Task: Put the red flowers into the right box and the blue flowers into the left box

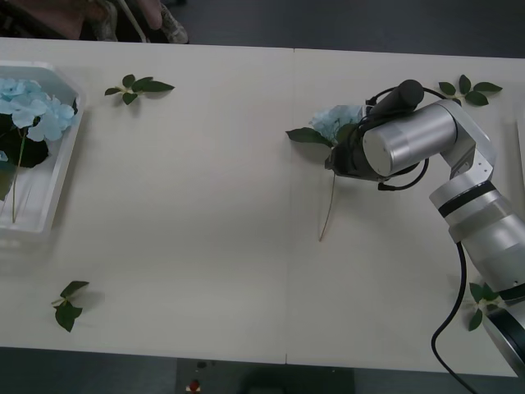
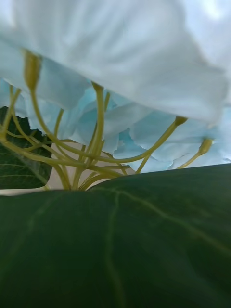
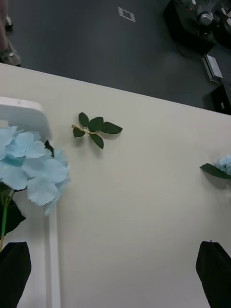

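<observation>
A pale tabletop (image 1: 205,246) stretches beneath the robot's right arm, whose silver wrist reaches in over a single blue flower (image 1: 336,121) lying near mid-table, its thin stem trailing back toward the robot's side. The right pincer (image 1: 349,152) sits hidden under that wrist, right at the base of the bloom; whether its fingers are apart or clamped on the stem cannot be told, though its own camera looks point-blank into pale petals, yellow-green stalklets and a broad dark leaf (image 2: 115,240). Far off to that pincer's left, at the table's edge, the left box (image 1: 61,176) already holds several blue flowers (image 1: 29,111), their leaves and stems lying inside it. The left pincer (image 3: 115,272) hovers high above the tabletop, looking down on that box, its two black fingers (image 3: 214,269) set wide apart with nothing between them. A thin whitish rim at the tabletop's far right edge, beyond the right arm, appears to be the right box (image 1: 520,156). Loose leaf sprigs (image 1: 138,85) lie scattered well away from both pincers. The step in hand looks to be picking up this blue flower; judged from here, the next move calls for a firm hold high on the stem, a lift clear of the tabletop and a long carry leftward to the left box.
</observation>
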You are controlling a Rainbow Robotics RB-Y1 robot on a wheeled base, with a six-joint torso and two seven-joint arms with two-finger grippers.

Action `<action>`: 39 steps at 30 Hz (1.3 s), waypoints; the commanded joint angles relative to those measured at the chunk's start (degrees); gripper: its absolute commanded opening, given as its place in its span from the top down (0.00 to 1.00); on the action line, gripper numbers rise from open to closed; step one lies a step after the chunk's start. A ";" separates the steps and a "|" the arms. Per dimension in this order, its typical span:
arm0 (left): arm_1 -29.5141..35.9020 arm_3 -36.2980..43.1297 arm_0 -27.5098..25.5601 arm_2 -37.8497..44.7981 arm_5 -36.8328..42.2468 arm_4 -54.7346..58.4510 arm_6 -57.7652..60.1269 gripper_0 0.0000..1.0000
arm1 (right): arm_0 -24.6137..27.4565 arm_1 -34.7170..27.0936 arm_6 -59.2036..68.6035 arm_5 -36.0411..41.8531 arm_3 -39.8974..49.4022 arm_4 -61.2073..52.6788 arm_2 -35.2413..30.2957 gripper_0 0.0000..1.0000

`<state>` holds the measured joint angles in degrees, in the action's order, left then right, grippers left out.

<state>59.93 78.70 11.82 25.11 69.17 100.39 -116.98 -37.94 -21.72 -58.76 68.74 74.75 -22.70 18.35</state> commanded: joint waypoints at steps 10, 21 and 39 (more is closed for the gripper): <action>-2.45 22.55 1.89 -25.11 -22.58 -4.59 0.35 0.00 | -1.61 2.21 3.31 -1.95 -1.54 3.71 3.53 0.16; -2.45 33.10 12.09 -45.94 -31.99 -4.50 0.88 0.00 | -1.61 2.21 4.10 -2.04 -1.54 3.36 3.97 1.00; -7.11 41.45 14.55 -43.83 -16.78 -3.09 0.62 0.00 | -0.73 -6.94 1.90 3.76 17.62 -8.07 2.92 1.00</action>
<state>54.54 118.28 25.26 -18.35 52.20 97.82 -116.97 -37.90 -25.59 -56.61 72.06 85.88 -29.00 22.60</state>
